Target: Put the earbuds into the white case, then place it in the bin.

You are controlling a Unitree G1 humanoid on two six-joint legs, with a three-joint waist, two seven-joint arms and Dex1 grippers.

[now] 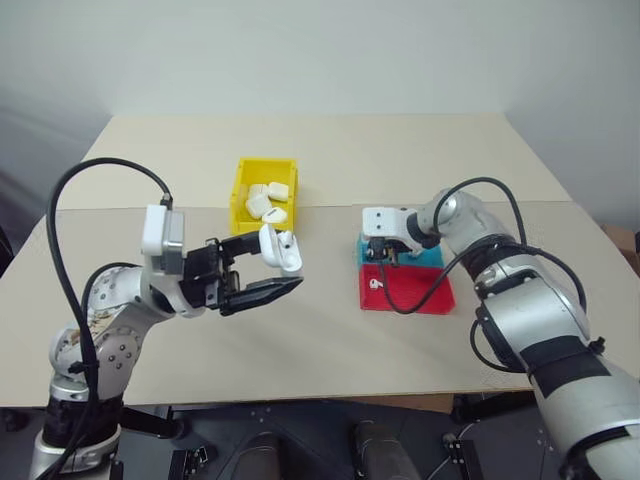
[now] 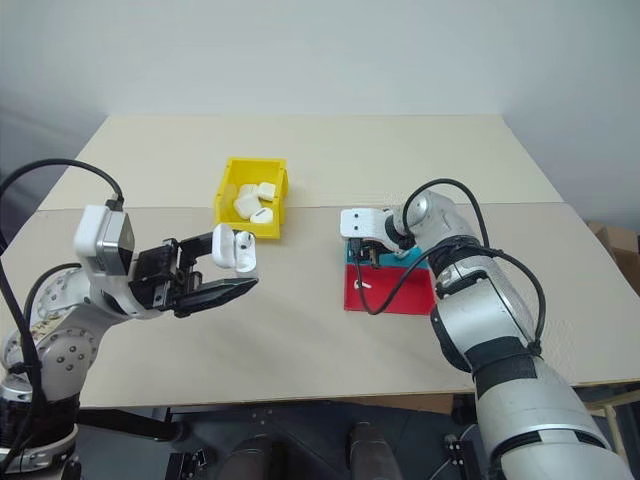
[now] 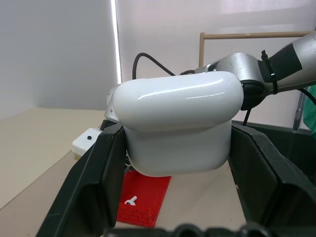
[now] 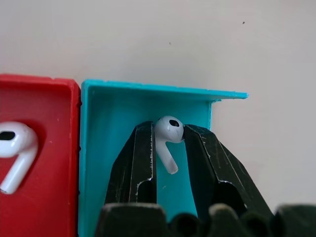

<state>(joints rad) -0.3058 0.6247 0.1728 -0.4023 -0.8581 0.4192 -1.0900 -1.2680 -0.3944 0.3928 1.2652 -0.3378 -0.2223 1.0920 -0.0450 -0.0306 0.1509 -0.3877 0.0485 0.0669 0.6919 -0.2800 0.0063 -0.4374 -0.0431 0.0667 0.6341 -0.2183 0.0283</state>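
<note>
The left end effector (image 1: 262,272) is closed on the white case (image 1: 281,249), holding it off the table (image 1: 330,345) just in front of the bin (image 1: 238,195). In the left wrist view the case (image 3: 177,126) sits clamped between the two black fingers (image 3: 96,185), with its rounded lid above them. From the head views the lid looks tipped open, with the case's mouth facing toward the right arm.

The yellow bin stands near the middle of the table and holds several other white cases (image 1: 266,202).

To the right lies a flat tray with a cyan half (image 1: 430,259) and a red half (image 1: 420,292), side by side and touching. The right end effector (image 1: 383,255) reaches down into the cyan half. In the right wrist view its fingers (image 4: 140,163) stand on either side of one earbud (image 4: 168,136), pressing against its head, with the stem hanging down between them over the cyan floor (image 4: 108,128); the grip looks closed on it.

The second earbud (image 4: 15,150) lies on the red half (image 4: 49,163), apart from the right end effector. It also shows as a small white shape on the red tray in the head view (image 1: 376,284).

The two end effectors are well apart.
</note>
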